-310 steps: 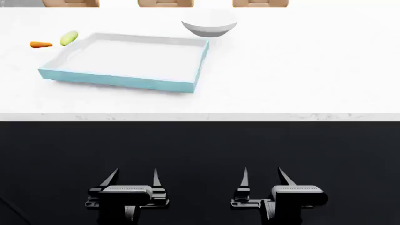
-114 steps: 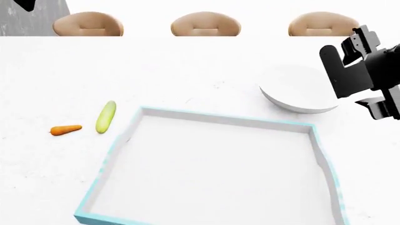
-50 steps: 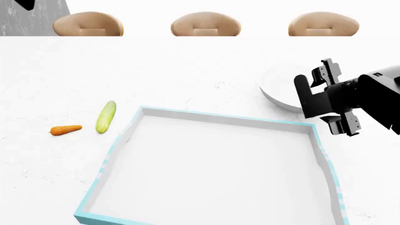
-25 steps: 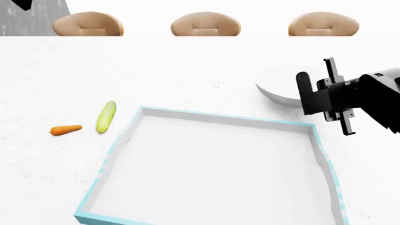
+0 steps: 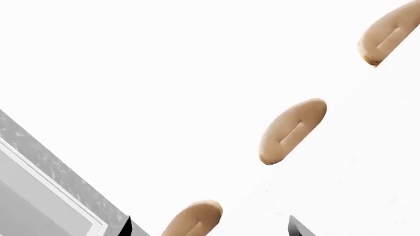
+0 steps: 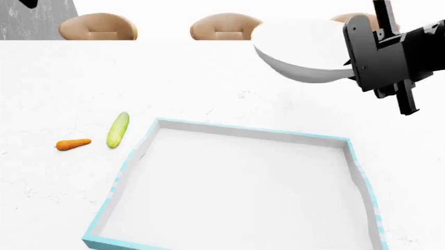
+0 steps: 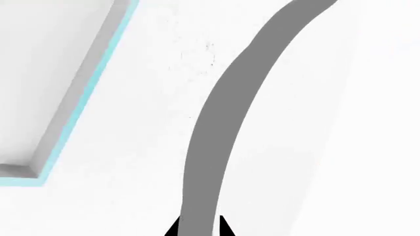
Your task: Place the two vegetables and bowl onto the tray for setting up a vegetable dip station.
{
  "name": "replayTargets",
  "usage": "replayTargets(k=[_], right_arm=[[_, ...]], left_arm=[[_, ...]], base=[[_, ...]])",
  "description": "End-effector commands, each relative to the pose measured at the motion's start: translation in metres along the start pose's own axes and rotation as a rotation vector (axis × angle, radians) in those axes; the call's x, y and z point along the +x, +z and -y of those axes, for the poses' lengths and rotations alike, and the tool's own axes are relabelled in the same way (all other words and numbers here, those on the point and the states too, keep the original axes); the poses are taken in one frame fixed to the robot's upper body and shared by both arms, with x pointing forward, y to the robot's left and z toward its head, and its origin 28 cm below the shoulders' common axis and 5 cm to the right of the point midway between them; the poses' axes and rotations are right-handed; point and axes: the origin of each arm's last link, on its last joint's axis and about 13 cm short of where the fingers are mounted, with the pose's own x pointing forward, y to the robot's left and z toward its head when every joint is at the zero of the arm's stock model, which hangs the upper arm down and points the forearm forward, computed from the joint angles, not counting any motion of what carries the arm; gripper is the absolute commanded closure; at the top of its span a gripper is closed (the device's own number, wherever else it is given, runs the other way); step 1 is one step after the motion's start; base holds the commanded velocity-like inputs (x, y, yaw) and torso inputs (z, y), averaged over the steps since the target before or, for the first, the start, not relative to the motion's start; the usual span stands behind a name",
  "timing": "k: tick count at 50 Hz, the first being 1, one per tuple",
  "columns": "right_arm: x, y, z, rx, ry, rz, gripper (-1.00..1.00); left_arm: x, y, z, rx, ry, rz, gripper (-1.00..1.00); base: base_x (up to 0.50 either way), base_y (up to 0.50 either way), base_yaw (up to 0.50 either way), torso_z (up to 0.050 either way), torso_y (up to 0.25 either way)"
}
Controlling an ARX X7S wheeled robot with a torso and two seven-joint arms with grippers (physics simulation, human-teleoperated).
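**One bowl aloft, two vegetables on the counter**

Head view: right gripper [image 6: 345, 65] clamped on the rim of the white bowl [image 6: 299, 52], held clear of the counter [image 6: 208, 78] at about one o'clock from the tray [image 6: 236, 133]. Bowl tilted slightly, its far edge overlapping the tan chair backs [image 6: 97, 27] behind the counter. Tray empty, white inside, light blue walls. Cucumber [image 6: 118, 129] at nine o'clock from the tray's far left corner, near its wall but apart; carrot [image 6: 73, 144] just beyond it, farther out at nine o'clock, not touching. Left arm out of this view but for a dark bit at the top left corner.

Left wrist view: only two dark fingertips [image 5: 296, 227] of the left gripper [image 5: 210, 228] at the frame's edge, set wide apart, nothing between them. Three chair backs beyond, plus a grey marbled panel [image 5: 52, 196].

Right wrist view: bowl rim as a grey curved band, pinched between the two dark fingertips [image 7: 225, 227]. Tray corner well off to one side, counter below.
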Motion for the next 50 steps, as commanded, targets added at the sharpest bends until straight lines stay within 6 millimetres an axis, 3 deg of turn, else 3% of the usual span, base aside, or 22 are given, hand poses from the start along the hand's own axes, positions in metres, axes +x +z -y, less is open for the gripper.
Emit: replayTargets(k=[1,7,16,30,42,50], right_arm=[[-0.059,0.047,0.01,-0.07,0.014,0.192,1.0],[-0.07,0.075,-0.004,-0.045,0.088,0.34,1.0],[-0.067,0.096,-0.024,-0.026,0.154,0.445,1.0],[-0.047,0.103,-0.048,-0.118,0.207,0.449,1.0],[-0.032,0.101,-0.052,-0.194,0.2,0.442,1.0],[-0.033,0.095,-0.059,-0.182,0.188,0.414,1.0]], left_arm=[[0.007,0.004,-0.001,0.006,-0.001,0.012,-1.0],[0.016,0.006,0.002,0.011,-0.023,0.022,-1.0],[0.011,0.009,0.0,0.014,-0.017,0.016,-1.0],[0.008,0.009,0.002,0.008,-0.017,0.018,-1.0],[0.007,0.005,0.003,-0.001,-0.014,0.014,-1.0],[0.007,0.005,0.003,-0.001,-0.015,0.012,-1.0]], base=[[0.0,0.0,0.0,0.0,0.0],[0.0,0.0,0.0,0.0,0.002],[0.0,0.0,0.0,0.0,0.0],[0.0,0.0,0.0,0.0,0.0],[0.0,0.0,0.0,0.0,0.0],[0.0,0.0,0.0,0.0,0.001]])
